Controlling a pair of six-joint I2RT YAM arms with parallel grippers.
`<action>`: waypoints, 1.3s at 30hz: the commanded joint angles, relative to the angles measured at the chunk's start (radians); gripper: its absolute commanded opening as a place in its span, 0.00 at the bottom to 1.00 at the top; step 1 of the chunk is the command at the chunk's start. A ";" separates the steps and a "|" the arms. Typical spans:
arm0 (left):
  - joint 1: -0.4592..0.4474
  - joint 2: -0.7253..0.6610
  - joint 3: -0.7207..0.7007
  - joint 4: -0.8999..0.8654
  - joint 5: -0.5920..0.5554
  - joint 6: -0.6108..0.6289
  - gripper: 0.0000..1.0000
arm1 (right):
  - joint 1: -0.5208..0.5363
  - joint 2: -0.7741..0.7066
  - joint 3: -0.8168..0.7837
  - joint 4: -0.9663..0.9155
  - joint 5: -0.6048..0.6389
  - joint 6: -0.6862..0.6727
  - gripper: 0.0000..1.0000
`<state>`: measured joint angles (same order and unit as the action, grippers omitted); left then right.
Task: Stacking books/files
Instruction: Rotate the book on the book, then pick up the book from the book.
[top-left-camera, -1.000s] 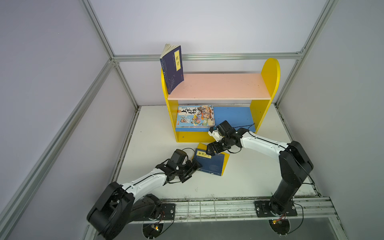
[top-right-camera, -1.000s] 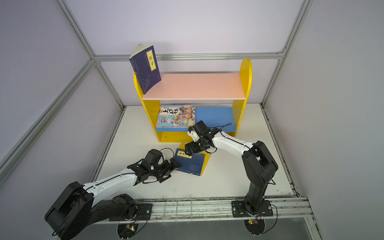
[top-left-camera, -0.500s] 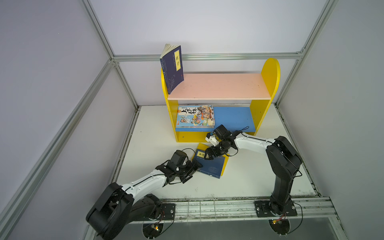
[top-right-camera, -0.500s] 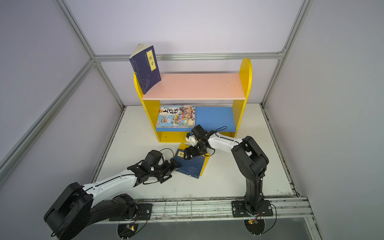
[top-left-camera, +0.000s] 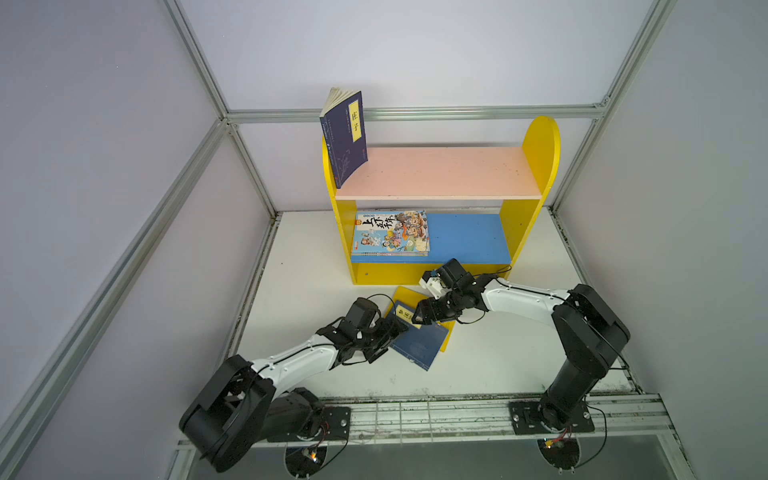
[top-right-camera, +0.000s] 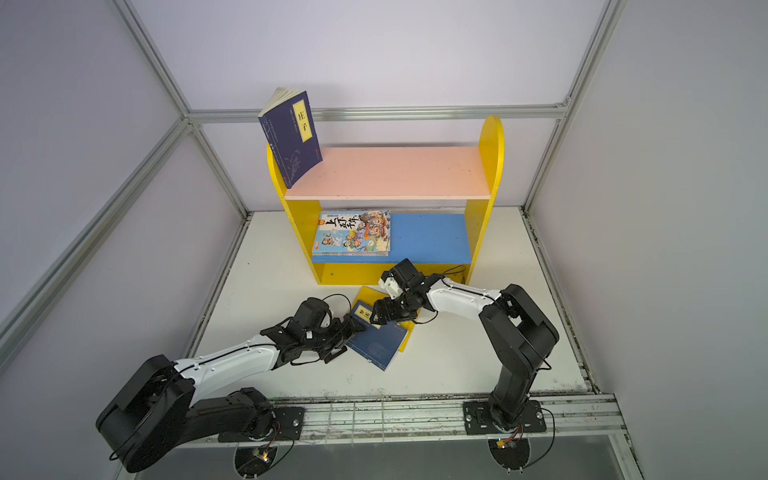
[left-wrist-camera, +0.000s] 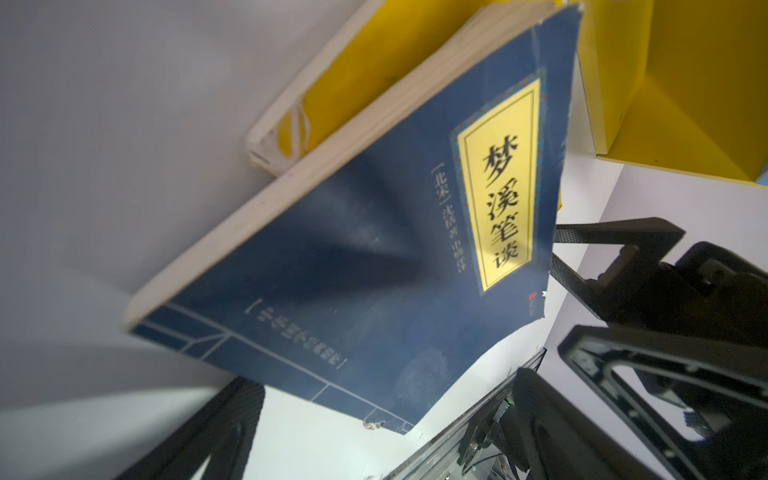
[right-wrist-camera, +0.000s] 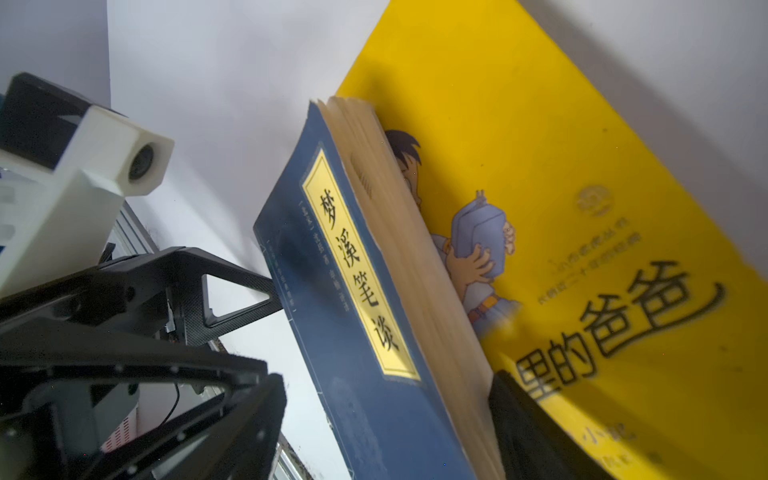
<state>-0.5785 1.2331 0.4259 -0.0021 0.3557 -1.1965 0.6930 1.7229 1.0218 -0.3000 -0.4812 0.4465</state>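
The navy book (top-left-camera: 419, 340) lies flat, askew on the yellow book (right-wrist-camera: 582, 174), on the worktop (top-left-camera: 507, 365) just in front of the shelf (top-left-camera: 415, 275). The left gripper (top-left-camera: 392, 338) sits at its left edge, jaws spread wide, gripping nothing. The right gripper (top-left-camera: 424, 316) straddles its title end, jaws apart: one finger (right-wrist-camera: 528, 428) against the page edge, the other clear of the cover.

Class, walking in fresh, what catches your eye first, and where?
A yellow shelf unit stands at the back, a navy book leaning at one end of its top shelf. In front, the fingers of the left gripper and right gripper flank a second navy book atop a yellow book.
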 joint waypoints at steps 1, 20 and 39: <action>-0.005 -0.007 -0.003 0.018 -0.025 -0.007 0.95 | 0.006 -0.013 -0.026 0.022 0.007 0.042 0.74; -0.005 -0.119 -0.026 0.063 -0.085 -0.006 0.85 | 0.051 0.077 -0.100 0.146 -0.027 0.095 0.37; -0.006 -0.115 0.012 0.003 -0.097 0.010 0.00 | 0.051 0.072 -0.114 0.196 -0.050 0.143 0.41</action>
<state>-0.5835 1.1339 0.4217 0.0269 0.2691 -1.2087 0.7414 1.7935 0.9047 -0.0360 -0.5694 0.5926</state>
